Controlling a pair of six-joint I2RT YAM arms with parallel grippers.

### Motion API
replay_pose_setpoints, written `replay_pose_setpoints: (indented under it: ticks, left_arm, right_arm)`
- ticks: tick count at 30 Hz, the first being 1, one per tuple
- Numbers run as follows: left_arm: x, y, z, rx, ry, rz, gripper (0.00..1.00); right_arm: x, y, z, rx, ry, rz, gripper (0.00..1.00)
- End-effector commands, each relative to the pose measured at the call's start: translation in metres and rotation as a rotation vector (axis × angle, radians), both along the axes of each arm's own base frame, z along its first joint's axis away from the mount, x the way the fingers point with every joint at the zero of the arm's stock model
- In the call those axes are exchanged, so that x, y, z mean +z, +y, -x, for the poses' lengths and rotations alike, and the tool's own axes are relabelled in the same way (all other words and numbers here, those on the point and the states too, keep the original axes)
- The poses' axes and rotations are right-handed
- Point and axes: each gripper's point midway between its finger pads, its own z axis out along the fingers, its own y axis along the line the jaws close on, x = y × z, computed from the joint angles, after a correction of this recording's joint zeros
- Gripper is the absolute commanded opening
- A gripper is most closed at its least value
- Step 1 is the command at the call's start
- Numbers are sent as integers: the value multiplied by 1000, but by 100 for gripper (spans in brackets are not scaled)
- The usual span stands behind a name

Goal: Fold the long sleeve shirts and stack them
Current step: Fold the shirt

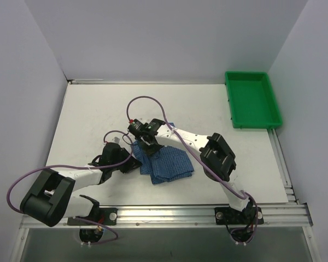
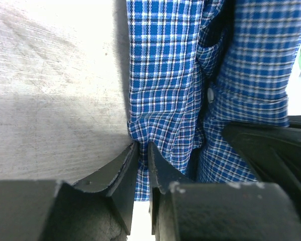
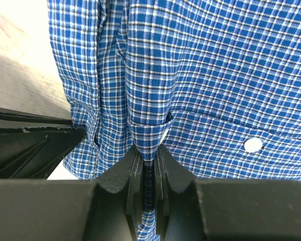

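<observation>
1. Blue fine-checked cloth makes up the one long sleeve shirt (image 1: 172, 164) in view. It lies as a rumpled, partly doubled heap near the middle of the tabletop (image 1: 93, 109), between the two arms and towards the near edge.
2. The left claw (image 2: 143, 150) is almost closed. Its fingers pinch a thin edge of the shirt at the heap's left side, where the cloth meets bare tabletop.
3. The right claw (image 3: 149, 155) is squeezed tight on a raised ridge of the same cloth, and the fold runs straight down between its fingers. Seen from above, it sits at the heap's far left corner, close beside the left claw.
4. As for progress, the fold looks begun but far from finished.
   - Layers overlap, but the outline is ragged rather than a tidy rectangle.
   - The sleeves cannot be told apart from the body.
   - Squaring up and flattening appear to be left to do.
5. No stack has been started, as far as can be seen. Only this one shirt shows, with no second one anywhere on the tabletop.
6. A green tray (image 1: 251, 101) stands at the far right corner, well apart from the shirt. Whether it is meant for the stack cannot be told.
7. No brand, label or writing can be read. A small white button (image 3: 253, 145) is plain, and no neck tag is in view.
</observation>
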Motion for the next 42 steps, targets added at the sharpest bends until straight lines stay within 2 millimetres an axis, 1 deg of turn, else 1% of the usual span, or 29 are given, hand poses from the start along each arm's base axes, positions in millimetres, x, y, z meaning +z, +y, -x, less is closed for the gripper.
replay_pose_setpoints:
  ticks: [1,6,10,12,14,16,17,19,20,22,23,25,26,27,28,29,30,31,32,33,34,35,36,37,38,39,40,41,42]
  left_arm:
    - [-13,10,5,13,22,-53,23]
    - [-13,10,6,12,23,-54,22]
    - [-10,10,4,15,15,-54,22]
    - [-8,11,5,14,13,-54,23]
    - [-3,11,4,14,2,-57,26]
    - [3,13,2,17,-14,-66,32]
    - [11,16,0,23,-33,-80,34]
    - [27,18,-4,31,-79,-85,40]
    - [31,24,-3,43,-70,-119,42]
    - [41,29,-4,55,-89,-141,49]
    - [46,35,0,57,-90,-164,52]
    - [65,38,-4,74,-131,-169,57]
    - [65,40,1,69,-117,-185,58]
    - [74,40,-1,67,-131,-179,59]
    - [77,39,1,62,-132,-173,61]
    - [81,37,2,53,-142,-163,61]
    - [86,30,5,24,-145,-139,61]
    - [93,24,5,7,-156,-124,61]
    - [97,13,10,-28,-161,-109,61]
    - [101,5,12,-54,-165,-101,61]
    - [111,-5,11,-76,-178,-93,61]
    - [116,-14,11,-90,-187,-85,59]
    - [121,-32,21,-152,-199,-74,58]
    - [130,-45,16,-162,-218,-57,57]
    - [134,-56,18,-189,-230,-46,55]
    - [137,-71,24,-228,-237,-34,54]
    - [133,-83,24,-249,-232,-33,52]
    - [133,-91,24,-261,-237,-30,51]
    - [128,-96,26,-273,-226,-32,50]
  right_arm:
    - [36,6,-4,-22,-55,-82,6]
    - [41,4,-10,-30,-85,-80,6]
    - [26,3,-5,-23,-50,-65,9]
    - [19,5,-2,-19,-31,-70,14]
    - [15,7,3,-13,-5,-86,24]
    - [18,9,6,-10,1,-105,33]
    - [29,11,6,-6,-9,-129,40]
    - [44,11,4,-6,-23,-160,48]
    - [60,11,4,-4,-40,-194,51]
    - [76,7,2,-10,-59,-224,57]
    - [93,3,-2,-25,-83,-263,59]
    - [98,-9,-1,-50,-83,-280,59]
    - [112,-16,-6,-74,-107,-325,59]
    - [116,-19,-4,-78,-92,-358,59]
    - [104,-30,2,-90,-61,-350,59]
    - [118,-33,0,-104,-83,-419,59]
    - [119,-41,-3,-129,-74,-454,57]
    - [104,-46,4,-130,-29,-485,56]
    - [115,-55,3,-160,-29,-546,56]
    - [111,-60,5,-172,-14,-571,55]
    - [95,-65,19,-170,57,-590,54]
    - [104,-65,18,-167,37,-660,53]
    - [102,-72,14,-212,49,-699,52]
    - [91,-71,23,-200,88,-756,50]
    - [97,-73,24,-197,80,-810,50]
    - [101,-71,24,-217,93,-868,49]
    - [103,-75,16,-225,64,-920,47]
    - [93,-79,26,-227,98,-934,47]
    - [89,-82,29,-233,108,-945,46]
